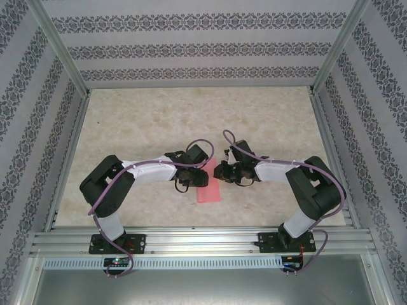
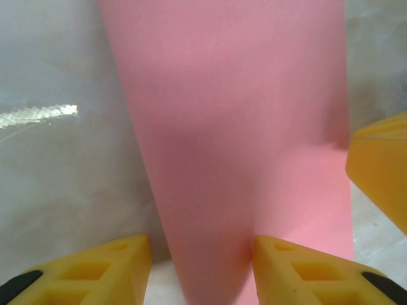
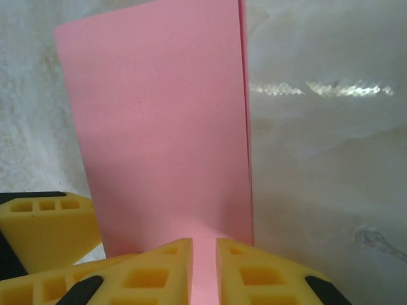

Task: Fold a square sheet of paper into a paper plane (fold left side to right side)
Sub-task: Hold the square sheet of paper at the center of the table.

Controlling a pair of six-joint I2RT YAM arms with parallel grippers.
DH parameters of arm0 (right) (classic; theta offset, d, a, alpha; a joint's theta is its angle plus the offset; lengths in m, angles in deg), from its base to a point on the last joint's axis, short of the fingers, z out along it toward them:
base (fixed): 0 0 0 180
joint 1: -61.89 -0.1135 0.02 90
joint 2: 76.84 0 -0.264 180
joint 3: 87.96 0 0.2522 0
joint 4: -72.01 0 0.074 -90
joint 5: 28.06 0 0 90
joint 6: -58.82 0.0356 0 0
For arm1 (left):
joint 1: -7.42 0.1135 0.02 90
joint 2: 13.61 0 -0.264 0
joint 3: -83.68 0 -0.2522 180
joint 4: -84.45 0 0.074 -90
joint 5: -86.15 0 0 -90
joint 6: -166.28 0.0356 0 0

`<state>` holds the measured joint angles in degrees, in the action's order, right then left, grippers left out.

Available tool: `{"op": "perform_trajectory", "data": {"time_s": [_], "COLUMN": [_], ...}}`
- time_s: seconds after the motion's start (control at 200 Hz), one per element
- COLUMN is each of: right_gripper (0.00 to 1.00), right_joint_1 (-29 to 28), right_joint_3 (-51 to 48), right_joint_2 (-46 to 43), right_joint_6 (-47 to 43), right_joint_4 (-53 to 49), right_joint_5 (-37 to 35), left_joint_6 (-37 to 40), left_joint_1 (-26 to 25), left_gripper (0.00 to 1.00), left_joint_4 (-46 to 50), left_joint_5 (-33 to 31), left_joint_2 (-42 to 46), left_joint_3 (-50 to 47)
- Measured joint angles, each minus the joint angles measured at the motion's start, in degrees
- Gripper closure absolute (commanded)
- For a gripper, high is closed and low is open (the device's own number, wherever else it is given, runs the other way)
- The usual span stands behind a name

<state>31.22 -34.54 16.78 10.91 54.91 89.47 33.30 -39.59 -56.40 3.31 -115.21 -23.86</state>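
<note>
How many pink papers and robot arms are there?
Pink paper: 1
Robot arms: 2 (left arm, right arm)
Total: 3

No legible text, no labels or brands, no numbers or signs readable
</note>
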Motion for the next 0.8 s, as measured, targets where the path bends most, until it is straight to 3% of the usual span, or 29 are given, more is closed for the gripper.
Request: {"op": "perform_trajectory", "data": {"time_s": [0.315,0.575,0.699,0.799], "right_gripper": [0.83,0.83,0.83,0.83], "right_joint_1": [-0.1,-0.1,-0.1,-0.1], "right_joint_3": [1.5,2.6,2.6,2.6], "right_joint_2": [1.8,2.6,2.7,2.8], "right_joint_6": [-0.9,-1.9,-2.1,-2.2], "right_joint_4": [-3.0,-4.2,-4.3,-4.2], "right_joint_5": [-0.7,-0.9,-0.9,-0.9], "left_joint_6": [0.0,0.4,0.5,0.2], "left_joint_1": [0.0,0.0,0.4,1.8], "left_gripper": [0.52,0.43,0.42,0.47], "left_joint_4": [0.0,0.3,1.2,-0.6], "left_joint_5": [0.0,-0.6,-0.8,1.5], "left_joint_2": [0.0,0.9,4.6,10.1], "left_joint_3": [0.0,0.0,-0.2,-2.4]}}
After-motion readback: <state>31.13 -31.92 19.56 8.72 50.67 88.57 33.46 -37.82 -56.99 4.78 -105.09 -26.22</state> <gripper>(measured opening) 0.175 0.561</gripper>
